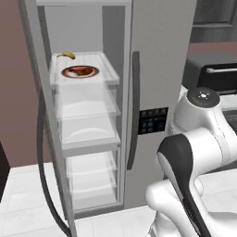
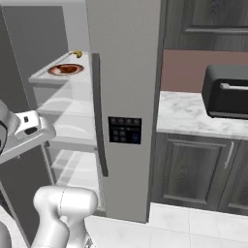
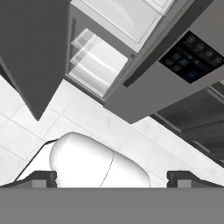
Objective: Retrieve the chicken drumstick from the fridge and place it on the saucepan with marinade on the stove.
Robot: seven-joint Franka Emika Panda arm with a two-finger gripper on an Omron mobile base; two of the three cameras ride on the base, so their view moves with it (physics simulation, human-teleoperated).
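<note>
Left base view, drumstick: the chicken drumstick (image 1: 81, 70) is a small reddish-brown piece of meat lying on a round white plate (image 1: 94, 70) with a dark red rim, in the upper left of the frame.
Right base view, drumstick: the same meat (image 2: 65, 69) shows as a reddish-brown patch on the plate (image 2: 54, 71), upper left of the frame; its tapering end is too small to make out.
Fridge: the tall light-grey fridge (image 1: 159, 60) has its left door swung open, and its white inside with clear shelves is in sight; the right door is closed, with a long dark handle (image 1: 133, 111) and a dark control panel (image 1: 153, 120).
Top shelf: the plate with the drumstick, and behind it, apart from the plate, a small curved yellow-brown item (image 1: 66, 55).
Lower shelves and drawers: clear, with nothing visible in them.
Counter: a black appliance (image 2: 226, 92) sits on the marble top at right of the frame.
Gripper: in the hand view the gripper (image 3: 113, 178) has its two dark tips far apart at the bottom corners, spread wide with nothing between them, pointing toward the fridge's lower part and the white tiled floor (image 3: 109, 127).
</note>
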